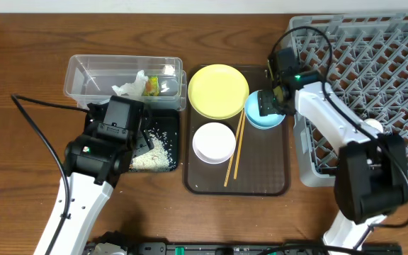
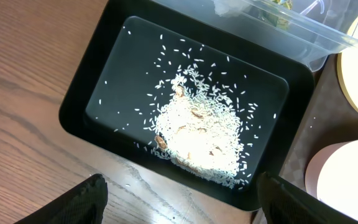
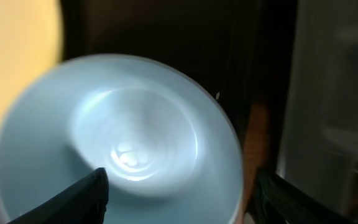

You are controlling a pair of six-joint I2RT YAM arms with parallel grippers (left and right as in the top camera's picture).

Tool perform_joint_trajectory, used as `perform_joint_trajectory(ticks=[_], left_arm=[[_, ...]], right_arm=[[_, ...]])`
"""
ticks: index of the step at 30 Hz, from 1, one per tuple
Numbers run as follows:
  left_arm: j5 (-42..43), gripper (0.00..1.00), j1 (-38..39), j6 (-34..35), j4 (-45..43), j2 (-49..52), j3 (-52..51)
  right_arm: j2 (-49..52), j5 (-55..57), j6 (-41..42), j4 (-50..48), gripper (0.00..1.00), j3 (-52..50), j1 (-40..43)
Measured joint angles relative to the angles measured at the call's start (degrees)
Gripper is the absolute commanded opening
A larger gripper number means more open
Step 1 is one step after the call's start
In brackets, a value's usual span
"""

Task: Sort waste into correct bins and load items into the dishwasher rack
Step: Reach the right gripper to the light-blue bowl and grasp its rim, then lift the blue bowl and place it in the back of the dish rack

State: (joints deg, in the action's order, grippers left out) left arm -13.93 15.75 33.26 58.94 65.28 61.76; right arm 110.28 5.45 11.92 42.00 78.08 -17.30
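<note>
overhead, right side: the right jaws are held over the light blue bowl (image 1: 264,113), which sits on the brown tray (image 1: 261,170) at 3 o'clock of the yellow plate (image 1: 218,91), just beside it; the dishwasher rack (image 1: 374,64) lies further toward 3 o'clock.
overhead, left side: the left jaws are held above the black tray (image 1: 176,124); tissue (image 1: 127,88) and wrapper (image 1: 151,85) are seen in the clear tub (image 1: 83,71).
overhead, remaining: white bowl (image 1: 214,142) and chopsticks (image 1: 234,152) lie on the brown tray.
left wrist: the left jaws are spread and empty; rice (image 2: 197,130) is heaped in the black tray (image 2: 73,112).
right wrist: the view is blurred; the right jaws are spread with nothing pinched, and the light blue bowl (image 3: 123,143) fills the view below them.
step judged: the bowl is probably being taken for the rack.
done well: one finger is best set inside the rim and one outside, at the rim's 3 o'clock, away from plate and chopsticks; the closure should be firm, since the smooth wall may slip.
risk: the bowl should be raised clear of the rack's wall before it is carried across.
</note>
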Motion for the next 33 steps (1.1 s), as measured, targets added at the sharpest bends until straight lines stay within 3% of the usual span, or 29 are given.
perform_joint_trajectory(ticks=[5,10,14,28,33], left_arm=[[0.00,0.80,0.00,0.00,0.00,0.00,0.00],[0.00,0.80,0.00,0.00,0.00,0.00,0.00],[0.00,0.80,0.00,0.00,0.00,0.00,0.00],[0.00,0.80,0.00,0.00,0.00,0.00,0.00],[0.00,0.80,0.00,0.00,-0.07,0.00,0.00]], right_arm=[[3.15,0.61,0.98,1.29,0.49,-0.07,-0.04],[3.54,0.98,2.64,2.97,0.33,-0.22,-0.15],[2.75,1.31,3.02,3.39,0.02,-0.24,-0.04],[-8.41,2.16,2.67,4.26,0.01,-0.28,2.60],[-16.22,9.70,0.55,-0.92,0.01,-0.28,3.41]])
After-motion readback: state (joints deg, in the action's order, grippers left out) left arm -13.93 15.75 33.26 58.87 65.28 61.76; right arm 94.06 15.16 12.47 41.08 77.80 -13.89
